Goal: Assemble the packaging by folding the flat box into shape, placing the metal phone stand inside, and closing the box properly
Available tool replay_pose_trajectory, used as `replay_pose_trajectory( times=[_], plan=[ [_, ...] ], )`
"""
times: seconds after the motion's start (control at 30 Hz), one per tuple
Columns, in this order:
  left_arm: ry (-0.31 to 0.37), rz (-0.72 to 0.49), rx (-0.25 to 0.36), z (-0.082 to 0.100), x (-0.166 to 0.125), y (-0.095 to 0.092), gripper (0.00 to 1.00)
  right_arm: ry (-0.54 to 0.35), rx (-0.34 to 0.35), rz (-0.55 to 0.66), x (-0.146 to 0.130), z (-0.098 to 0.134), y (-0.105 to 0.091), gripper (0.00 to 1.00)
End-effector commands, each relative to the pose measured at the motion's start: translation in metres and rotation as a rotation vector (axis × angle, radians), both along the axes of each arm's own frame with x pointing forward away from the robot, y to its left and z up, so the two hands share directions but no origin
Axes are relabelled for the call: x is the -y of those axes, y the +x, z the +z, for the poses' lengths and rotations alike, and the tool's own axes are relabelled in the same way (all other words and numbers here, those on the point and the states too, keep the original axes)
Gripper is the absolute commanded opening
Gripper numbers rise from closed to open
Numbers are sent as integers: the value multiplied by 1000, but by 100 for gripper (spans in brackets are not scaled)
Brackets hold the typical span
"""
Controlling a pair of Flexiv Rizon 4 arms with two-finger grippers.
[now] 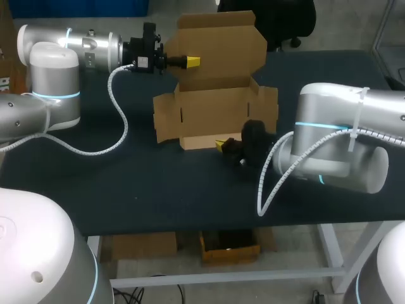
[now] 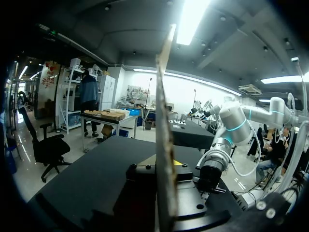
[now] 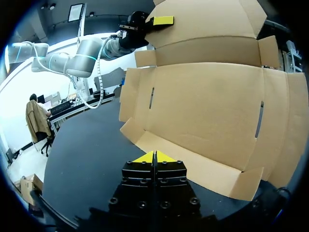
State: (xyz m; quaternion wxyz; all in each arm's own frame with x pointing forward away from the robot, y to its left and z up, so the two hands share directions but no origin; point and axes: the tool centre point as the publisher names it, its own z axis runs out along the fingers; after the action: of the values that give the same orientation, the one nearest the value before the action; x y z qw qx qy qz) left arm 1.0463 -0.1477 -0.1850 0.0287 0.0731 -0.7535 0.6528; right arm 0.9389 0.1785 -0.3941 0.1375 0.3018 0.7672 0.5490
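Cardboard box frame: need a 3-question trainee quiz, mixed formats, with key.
1. True or false: the cardboard box lies completely flat.
2. What does the left claw grip?
3. The right claw is: A) wide open; B) shut, tips at the box's front flap; C) hanging high in mid-air.
Key: 1 false, the lid stands up; 2 the box's raised lid; 3 B.

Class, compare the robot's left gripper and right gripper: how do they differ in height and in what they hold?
The left gripper is high above the table; the right gripper sits low by it. The left gripper is shut on the upright box lid; the right gripper is shut on nothing, tips by the front flap. Both have yellow tips.
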Motion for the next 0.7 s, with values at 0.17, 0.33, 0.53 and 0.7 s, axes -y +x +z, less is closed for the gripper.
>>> replay_pose_trajectory(
  times=[0.17, 0.33, 0.53, 0.7],
  plan=[
    [-2, -4, 1, -1, 0, 1, 0, -15, 34, -60, -8, -13, 6, 0],
    [-2, -4, 1, -1, 0, 1, 0, -26, 35, -80, -7, -19, 12, 0],
    [-2, -4, 1, -1, 0, 1, 0, -25, 31, -95, -10, -26, 21, 0],
    [-2, -4, 1, -1, 0, 1, 0, -25, 26, -100, -13, -30, 24, 0]
  ],
)
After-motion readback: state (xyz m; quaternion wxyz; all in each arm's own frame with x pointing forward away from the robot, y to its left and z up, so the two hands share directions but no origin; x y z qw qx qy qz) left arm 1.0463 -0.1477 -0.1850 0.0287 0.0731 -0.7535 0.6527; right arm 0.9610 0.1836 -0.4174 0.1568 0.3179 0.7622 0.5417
